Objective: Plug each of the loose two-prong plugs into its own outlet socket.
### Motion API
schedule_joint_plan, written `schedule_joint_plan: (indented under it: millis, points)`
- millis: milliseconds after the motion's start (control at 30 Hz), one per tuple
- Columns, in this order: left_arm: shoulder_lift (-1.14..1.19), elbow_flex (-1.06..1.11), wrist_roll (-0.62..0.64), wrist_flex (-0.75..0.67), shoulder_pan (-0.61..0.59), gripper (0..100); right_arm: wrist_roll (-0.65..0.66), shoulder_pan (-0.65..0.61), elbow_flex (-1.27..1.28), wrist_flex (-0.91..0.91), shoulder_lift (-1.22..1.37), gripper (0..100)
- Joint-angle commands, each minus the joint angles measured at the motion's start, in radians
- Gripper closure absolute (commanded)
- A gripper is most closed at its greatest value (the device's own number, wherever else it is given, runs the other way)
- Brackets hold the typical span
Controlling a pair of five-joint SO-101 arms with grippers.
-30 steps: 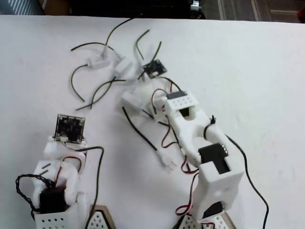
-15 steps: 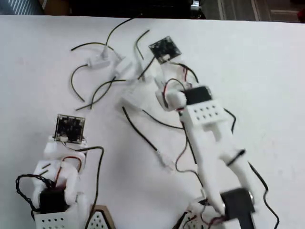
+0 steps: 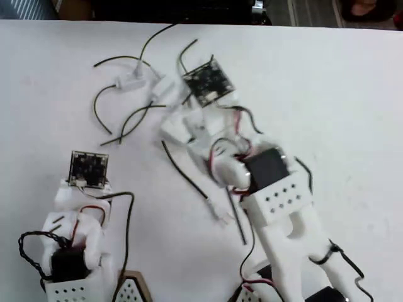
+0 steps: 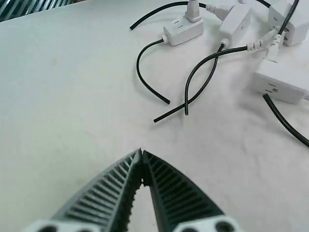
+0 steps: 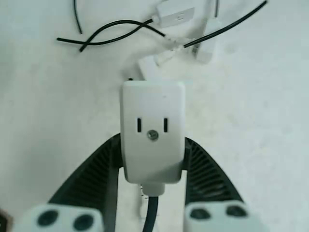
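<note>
The right tool grips a socket by its sides, its slots empty. The left tool is closed on nothing. A plug lies loose on the counter, not yet plugged in.

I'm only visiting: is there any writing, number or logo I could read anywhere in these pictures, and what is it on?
No text can be read in any view.
Outlet socket in the right gripper: the face shows two slots and a round hole or screw, no print.
Loose sockets farther off: no legible marks.
Dark circuit boards on the arms: any markings are too small to read.
</note>
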Motion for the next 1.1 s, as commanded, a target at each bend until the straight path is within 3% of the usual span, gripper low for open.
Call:
schedule_joint_plan:
  millis: [0,100,267,500,633,800,1067]
  points:
    - [-0.007,-0.046,0.011,-0.014,-0.036,98,-0.107,-0.102,0.012,-0.076,0.074,97.8]
    - [-0.007,-0.051,0.012,-0.014,-0.054,98,-0.161,-0.130,0.025,-0.150,0.196,95.0]
    - [-0.007,-0.048,0.012,-0.014,-0.056,98,-0.196,-0.173,0.017,-0.134,0.343,76.1]
    - [-0.007,-0.046,0.012,-0.014,-0.054,98,-0.120,-0.111,-0.051,0.081,0.249,76.2]
    - [-0.007,-0.046,0.012,-0.014,-0.054,98,-0.035,-0.038,-0.044,0.183,0.229,82.6]
    - [-0.007,-0.046,0.011,-0.014,-0.054,98,0.084,0.051,0.066,0.153,0.328,85.8]
    - [-0.007,-0.034,0.011,-0.018,-0.054,98,0.109,0.033,0.104,0.128,0.541,85.8]
